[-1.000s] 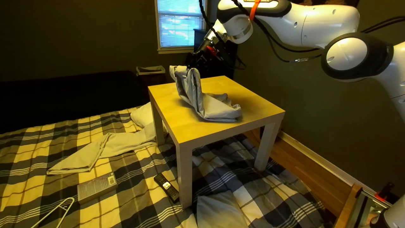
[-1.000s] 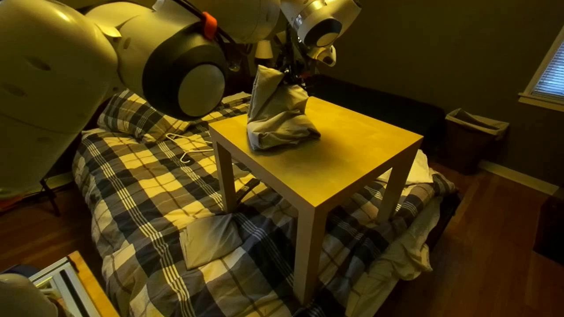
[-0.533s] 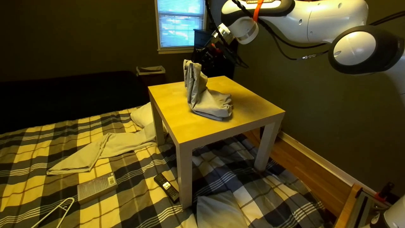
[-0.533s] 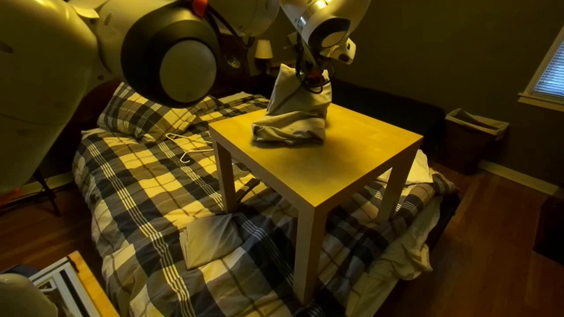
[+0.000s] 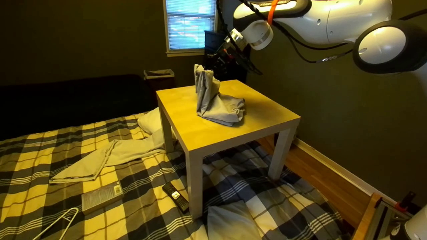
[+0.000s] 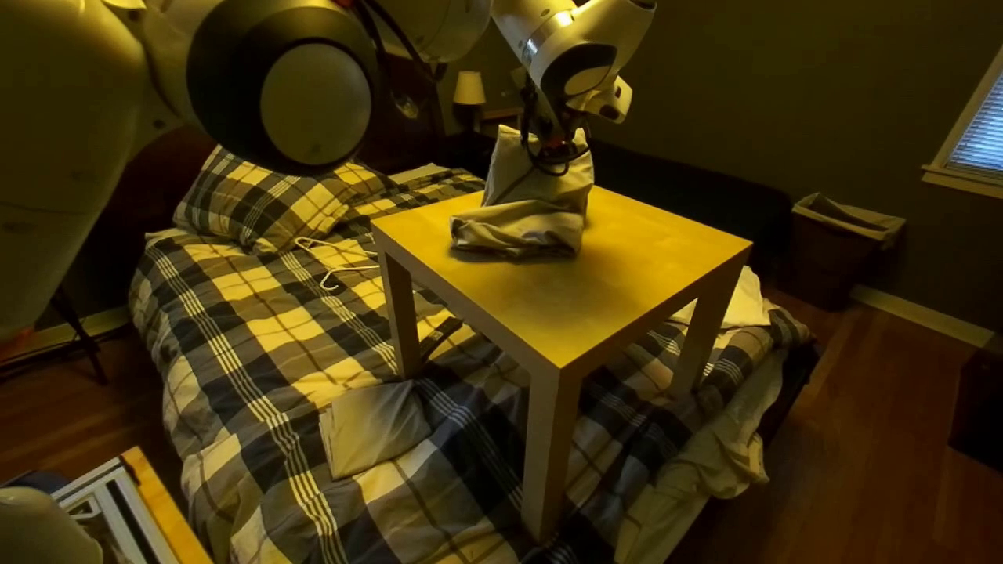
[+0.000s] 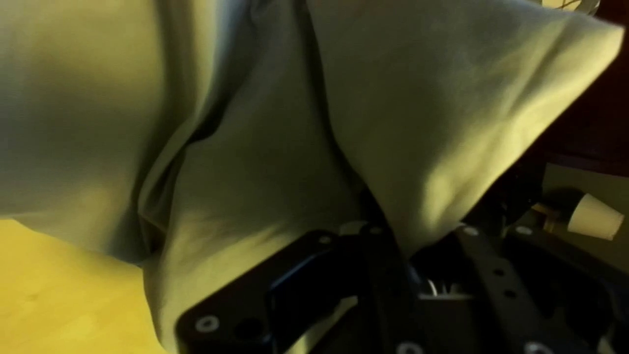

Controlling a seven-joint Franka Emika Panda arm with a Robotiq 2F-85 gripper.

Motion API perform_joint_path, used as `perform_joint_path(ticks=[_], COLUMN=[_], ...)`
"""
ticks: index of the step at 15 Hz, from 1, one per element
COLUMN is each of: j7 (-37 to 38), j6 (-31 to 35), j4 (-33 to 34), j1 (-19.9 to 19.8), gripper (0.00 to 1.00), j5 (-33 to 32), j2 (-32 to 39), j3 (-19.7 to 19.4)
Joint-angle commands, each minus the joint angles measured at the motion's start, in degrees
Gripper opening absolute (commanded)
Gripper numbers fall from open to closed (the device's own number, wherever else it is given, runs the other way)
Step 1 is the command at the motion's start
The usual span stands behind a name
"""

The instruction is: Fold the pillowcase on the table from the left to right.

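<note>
The grey pillowcase [image 5: 222, 108] is on the light wooden table [image 5: 186, 133]. Its lower part lies bunched on the tabletop. Its other part stands up in a raised fold, which also shows in an exterior view [image 6: 521, 223]. My gripper [image 5: 215, 66] is above the table behind the raised fold, and its fingertips are hidden there by the cloth. In the wrist view the gripper [image 7: 413, 238] is shut on a pinch of the pillowcase [image 7: 275, 147], which runs in between the fingers. A loose corner of cloth sticks out past them.
The table stands on a plaid bed [image 5: 133, 200]. On the bed are a remote control [image 5: 175, 196], a box [image 5: 101, 197], a white hanger [image 5: 65, 218], a long grey cloth [image 5: 130, 151] and a folded cloth [image 5: 232, 220]. A bin [image 6: 834, 251] stands beyond the table.
My gripper has carried the raised fold sideways, rightward in both exterior views, and the cloth's base has shifted. In the last half second the fold has dropped slightly.
</note>
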Motion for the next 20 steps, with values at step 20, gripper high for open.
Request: perform_joint_path(ticks=[20], j7=[36.0], j6=[12.7], j4=[-23.0], j1=[20.6], gripper=[0.02], j5=[-22.2], j2=[-14.6], j3=[-23.0])
